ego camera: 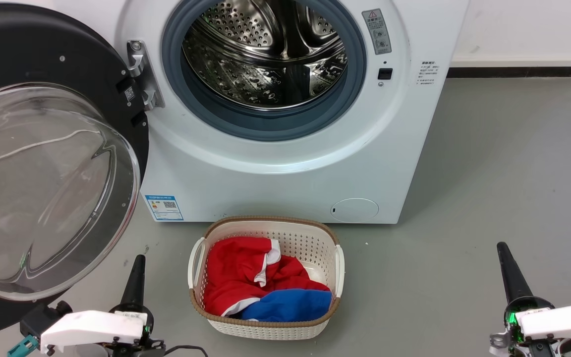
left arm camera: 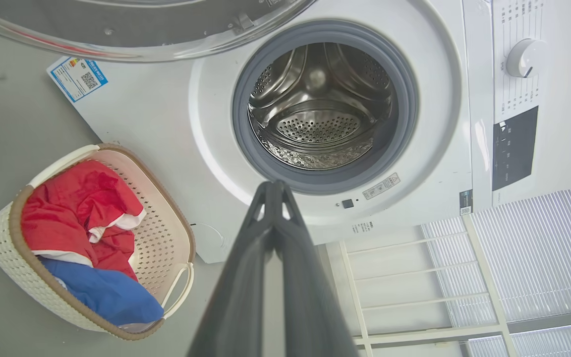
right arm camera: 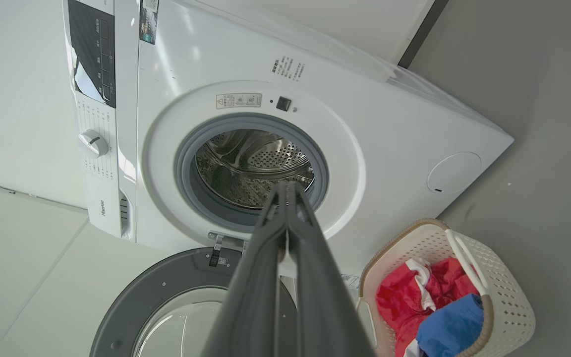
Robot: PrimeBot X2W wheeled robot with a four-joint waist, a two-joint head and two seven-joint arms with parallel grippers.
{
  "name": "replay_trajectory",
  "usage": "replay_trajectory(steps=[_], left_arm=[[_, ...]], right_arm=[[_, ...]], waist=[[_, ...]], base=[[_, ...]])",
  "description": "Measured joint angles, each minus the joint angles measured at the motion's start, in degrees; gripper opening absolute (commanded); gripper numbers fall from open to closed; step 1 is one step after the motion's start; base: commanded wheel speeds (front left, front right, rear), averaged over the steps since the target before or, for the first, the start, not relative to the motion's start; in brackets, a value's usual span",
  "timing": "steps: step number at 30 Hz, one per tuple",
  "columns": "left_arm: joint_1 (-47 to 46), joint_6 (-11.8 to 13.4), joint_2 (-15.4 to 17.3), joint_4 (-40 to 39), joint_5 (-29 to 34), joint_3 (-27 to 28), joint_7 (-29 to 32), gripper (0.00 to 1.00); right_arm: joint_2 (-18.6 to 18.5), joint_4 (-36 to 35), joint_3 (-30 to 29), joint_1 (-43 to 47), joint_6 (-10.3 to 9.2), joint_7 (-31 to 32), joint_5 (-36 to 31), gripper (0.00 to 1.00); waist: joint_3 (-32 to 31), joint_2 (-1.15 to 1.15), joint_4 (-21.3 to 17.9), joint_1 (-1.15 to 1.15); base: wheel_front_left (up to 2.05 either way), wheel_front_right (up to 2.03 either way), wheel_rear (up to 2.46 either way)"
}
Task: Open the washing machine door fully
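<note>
The washing machine door (ego camera: pixel 42 64), a black disc with a bulging clear glass bowl, stands swung wide open at the left of the white machine (ego camera: pixel 285 173), hanging on its metal hinge. Its glass edge crosses the top of the left wrist view (left arm camera: pixel 132 42), and the door lies at the bottom of the right wrist view (right arm camera: pixel 151 292). The steel drum (ego camera: pixel 265 54) is exposed inside the grey rubber ring. My left gripper (ego camera: pixel 139 260) is shut with nothing in it, low beside the door's lower edge. My right gripper (ego camera: pixel 502 248) is shut and empty, far right over the floor.
A cream laundry basket (ego camera: pixel 330 233) holding red and blue clothes sits on the grey floor right in front of the machine, between my two arms. A white wall with a dark skirting runs behind at the right.
</note>
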Motion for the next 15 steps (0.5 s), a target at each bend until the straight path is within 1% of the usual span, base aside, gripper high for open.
replay_trajectory(steps=[15], left_arm=[[-1.2, -0.5, 0.0, 0.5, -8.0, 0.4, 1.8, 0.0]], right_arm=[[0.0, 1.4, -0.4, -2.0, -0.01, 2.0, 7.4, 0.0]], waist=[[0.1, 0.0, -0.3, 0.0]], base=[[0.0, 0.0, 0.0]])
